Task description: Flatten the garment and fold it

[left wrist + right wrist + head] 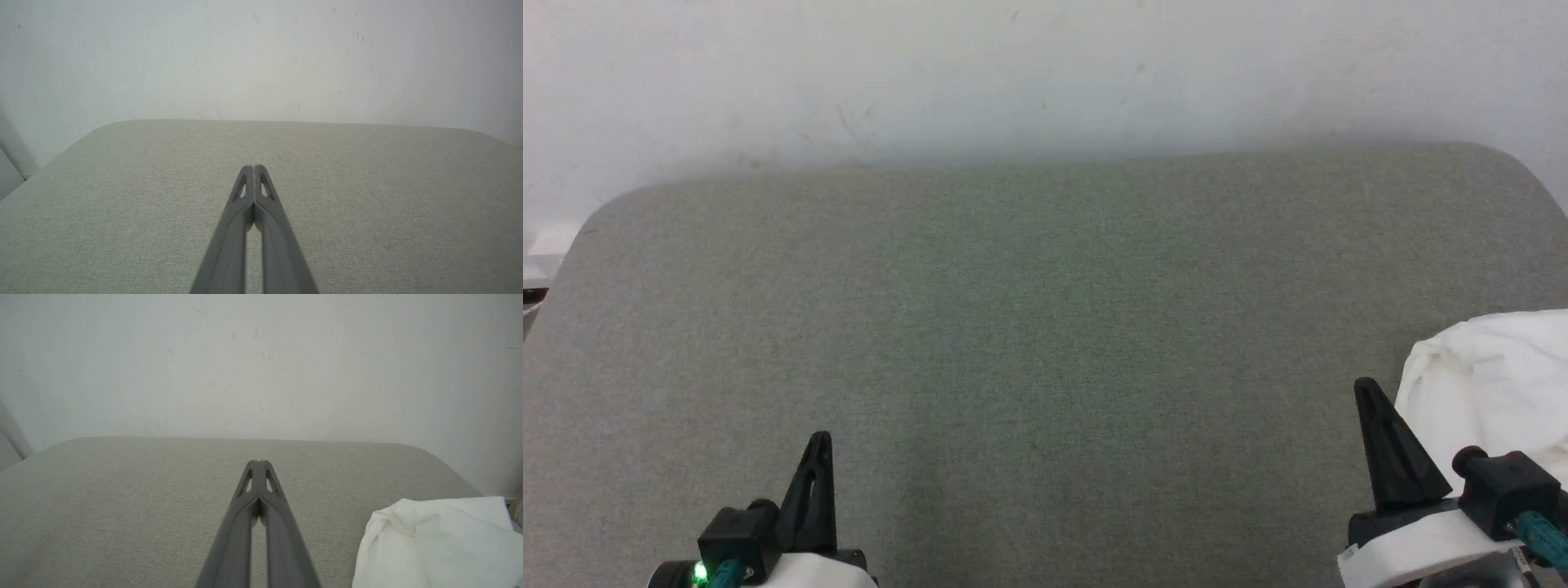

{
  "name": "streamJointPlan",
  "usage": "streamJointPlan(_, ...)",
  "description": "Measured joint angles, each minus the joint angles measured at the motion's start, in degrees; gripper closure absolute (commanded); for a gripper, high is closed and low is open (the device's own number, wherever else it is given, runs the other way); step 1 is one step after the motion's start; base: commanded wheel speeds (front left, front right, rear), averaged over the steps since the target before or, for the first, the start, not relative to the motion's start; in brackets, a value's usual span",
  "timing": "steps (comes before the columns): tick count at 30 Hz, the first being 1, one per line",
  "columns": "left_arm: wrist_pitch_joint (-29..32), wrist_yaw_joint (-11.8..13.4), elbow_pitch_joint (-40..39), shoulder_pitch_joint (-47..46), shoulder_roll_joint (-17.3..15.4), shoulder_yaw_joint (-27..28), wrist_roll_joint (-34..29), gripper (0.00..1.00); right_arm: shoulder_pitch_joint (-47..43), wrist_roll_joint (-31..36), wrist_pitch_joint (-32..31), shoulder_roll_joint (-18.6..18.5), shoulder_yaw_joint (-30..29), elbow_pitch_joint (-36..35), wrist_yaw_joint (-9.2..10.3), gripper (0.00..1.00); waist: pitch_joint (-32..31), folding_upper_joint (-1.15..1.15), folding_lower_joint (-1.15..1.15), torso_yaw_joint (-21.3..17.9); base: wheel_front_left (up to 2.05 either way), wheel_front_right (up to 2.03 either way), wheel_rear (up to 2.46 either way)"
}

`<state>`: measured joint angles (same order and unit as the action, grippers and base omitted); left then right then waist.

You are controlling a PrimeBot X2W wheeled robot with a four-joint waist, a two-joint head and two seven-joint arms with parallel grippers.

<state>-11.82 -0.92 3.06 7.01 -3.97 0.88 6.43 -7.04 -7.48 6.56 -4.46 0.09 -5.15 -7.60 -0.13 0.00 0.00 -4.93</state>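
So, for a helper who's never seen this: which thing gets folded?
Start at the wide grey-green fabric-covered table against the white wall. At its right edge, beside the right gripper, lies the crumpled white cloth garment, soft and bunched, unlike the flat table.

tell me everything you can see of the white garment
The garment is white, thin-looking soft cloth, bunched in a crumpled heap, not flattened or folded. It lies at the right edge of the grey fabric-covered surface, partly cut off by the picture's edge. No sleeves, seams or logo can be made out. The right gripper, jaws shut, stands beside it, its fingers apart from the cloth.
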Motion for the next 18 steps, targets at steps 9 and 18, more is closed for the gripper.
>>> streamJointPlan(9,1.1,0.0,-0.2,-0.4,0.1,-0.1,-0.5,1.00,0.6,0.6,-0.5,0.1,0.0,0.4,0.00,1.00,0.0,0.00,0.00,0.4,0.00,0.00,0.00)
streamJointPlan(18,2.2,0.0,-0.4,-0.7,0.1,-0.2,-1.0,1.00,0.9,1.3,-1.1,0.2,0.0,0.8,0.00,1.00,0.0,0.00,0.00,0.9,0.00,0.00,0.00)
